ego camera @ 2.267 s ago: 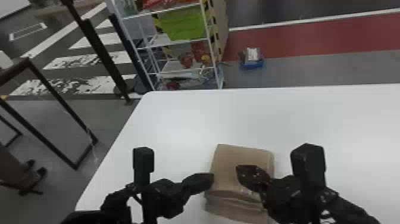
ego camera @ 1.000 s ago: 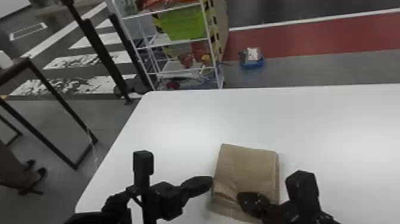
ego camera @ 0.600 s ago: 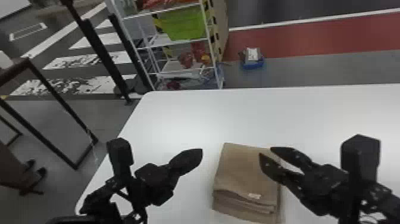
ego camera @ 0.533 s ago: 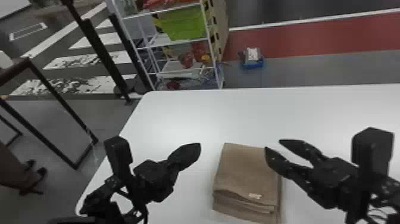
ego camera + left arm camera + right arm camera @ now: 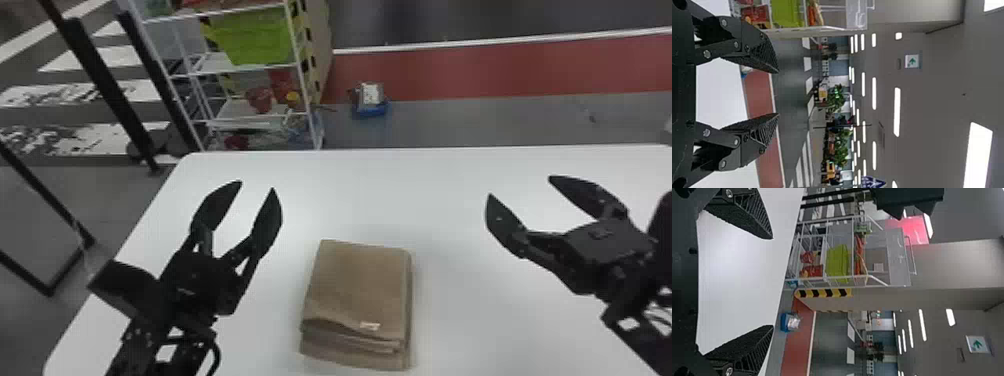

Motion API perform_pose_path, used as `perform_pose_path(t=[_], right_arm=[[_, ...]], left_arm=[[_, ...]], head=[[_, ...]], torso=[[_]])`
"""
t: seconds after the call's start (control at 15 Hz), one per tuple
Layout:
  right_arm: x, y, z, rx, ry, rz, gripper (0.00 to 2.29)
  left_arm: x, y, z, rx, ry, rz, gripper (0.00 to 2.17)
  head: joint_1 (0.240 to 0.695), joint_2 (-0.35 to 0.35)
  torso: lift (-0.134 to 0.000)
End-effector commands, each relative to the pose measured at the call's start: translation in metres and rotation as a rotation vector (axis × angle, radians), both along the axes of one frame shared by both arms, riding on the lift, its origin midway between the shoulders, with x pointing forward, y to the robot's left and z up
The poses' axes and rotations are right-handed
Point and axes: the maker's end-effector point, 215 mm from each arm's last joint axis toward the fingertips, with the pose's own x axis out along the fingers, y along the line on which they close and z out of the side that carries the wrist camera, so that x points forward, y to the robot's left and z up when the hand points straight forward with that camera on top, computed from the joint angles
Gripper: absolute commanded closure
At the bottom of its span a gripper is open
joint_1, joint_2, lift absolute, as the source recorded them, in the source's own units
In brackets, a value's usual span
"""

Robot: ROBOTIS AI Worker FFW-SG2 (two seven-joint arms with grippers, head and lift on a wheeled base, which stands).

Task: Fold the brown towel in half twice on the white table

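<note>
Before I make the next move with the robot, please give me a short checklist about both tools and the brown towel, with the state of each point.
1. Left tool open and empty: ok.
2. Right tool open and empty: ok.
3. Both tools apart from the brown towel: ok.
4. Towel lying on the white table, folded in layers: ok.
5. Layers exactly in line: not ok, lower ones stick out at the near edge and the right side.
6. Exact number of folds: cannot tell.
</note>
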Motion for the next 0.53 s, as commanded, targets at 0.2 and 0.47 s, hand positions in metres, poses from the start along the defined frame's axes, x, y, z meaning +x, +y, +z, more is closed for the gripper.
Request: perform_pose_path(t=[0.2,0.47], right_arm=[[-0.027,-0.100,-0.014,0.028,-0.020,-0.161,0.07],[-0.048,-0.111,-0.015,0.013,-0.052,-0.195,0.07]], left_arm=[[-0.001,-0.019,-0.021,0.037,-0.021,0.009,0.11],[0.011,0.001,-0.067,0.037,0.177,0.041,0.11]], head=[[0.695,0.073],[0.695,0.002]], torso=[[-0.124],[-0.124]])
